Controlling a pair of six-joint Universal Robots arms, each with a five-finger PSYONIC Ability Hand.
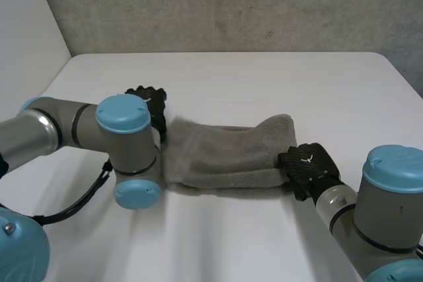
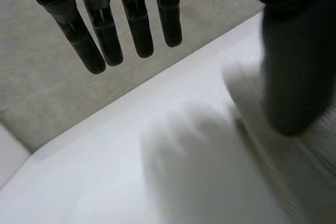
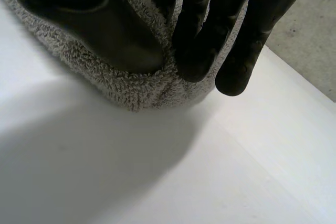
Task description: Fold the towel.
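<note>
A grey towel [image 1: 228, 153] lies folded into a long strip across the middle of the white table [image 1: 264, 84]. My right hand [image 1: 305, 166] is at the strip's right end; in the right wrist view its thumb [image 3: 105, 30] and fingers [image 3: 197, 51] pinch a fold of the towel [image 3: 136, 85] between them. My left hand [image 1: 151, 107] hovers at the strip's left end, partly behind its own arm. In the left wrist view its fingers [image 2: 105, 35] hang straight and spread above the table, the thumb [image 2: 294, 66] standing over the towel's edge [image 2: 315, 145], holding nothing.
A grey wall [image 1: 231, 4] runs along the table's far edge. My left forearm [image 1: 79, 130] lies across the table's left part, its wrist joint against the towel's left end. Bare table lies beyond and in front of the towel.
</note>
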